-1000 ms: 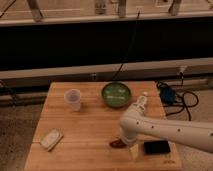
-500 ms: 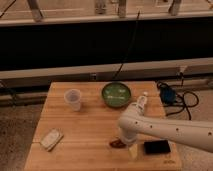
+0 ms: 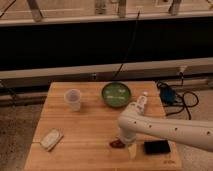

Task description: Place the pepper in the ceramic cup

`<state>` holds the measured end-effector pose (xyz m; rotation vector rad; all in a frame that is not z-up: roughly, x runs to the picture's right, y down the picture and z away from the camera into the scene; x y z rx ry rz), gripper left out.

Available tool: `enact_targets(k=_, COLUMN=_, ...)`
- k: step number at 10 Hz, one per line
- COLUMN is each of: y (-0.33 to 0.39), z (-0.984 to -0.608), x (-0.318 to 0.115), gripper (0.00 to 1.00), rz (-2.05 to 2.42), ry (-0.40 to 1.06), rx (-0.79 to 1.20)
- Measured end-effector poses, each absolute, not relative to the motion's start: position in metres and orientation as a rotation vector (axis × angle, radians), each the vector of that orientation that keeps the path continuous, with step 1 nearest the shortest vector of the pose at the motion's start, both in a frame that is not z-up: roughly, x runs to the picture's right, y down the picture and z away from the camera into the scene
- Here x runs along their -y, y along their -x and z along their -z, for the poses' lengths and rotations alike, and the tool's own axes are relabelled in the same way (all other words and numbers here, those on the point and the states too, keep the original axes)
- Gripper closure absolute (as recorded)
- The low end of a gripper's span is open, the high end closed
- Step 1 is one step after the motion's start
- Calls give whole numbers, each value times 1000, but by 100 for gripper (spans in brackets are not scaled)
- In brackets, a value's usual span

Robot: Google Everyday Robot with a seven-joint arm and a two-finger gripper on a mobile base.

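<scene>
The pepper (image 3: pixel 116 143), small and dark red-brown, lies on the wooden table (image 3: pixel 85 130) near its front edge, right of centre. My gripper (image 3: pixel 127 144) comes down at the end of the white arm (image 3: pixel 165 130) right over the pepper's right end, and most of it is still in view to the left. The ceramic cup (image 3: pixel 73 99), a pale handleless tumbler, stands upright at the back left of the table, well away from the gripper.
A wide green bowl (image 3: pixel 116 94) sits at the back centre, with a white bottle (image 3: pixel 141 103) just right of it. A flat black slab (image 3: pixel 157 147) lies right of the gripper. A pale flat packet (image 3: pixel 51 139) lies front left. Cables (image 3: pixel 175 97) trail off the table's right side.
</scene>
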<state>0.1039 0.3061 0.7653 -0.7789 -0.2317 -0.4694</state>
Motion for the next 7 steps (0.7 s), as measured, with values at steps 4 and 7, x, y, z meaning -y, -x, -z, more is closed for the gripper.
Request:
enact_targets(k=4, y=-100, z=-766, x=-307, gripper=34, rz=471, ry=781, rx=229)
enact_targets(k=7, y=-98, z=-766, x=-306, gripper=62, rz=474, ry=782, rx=226)
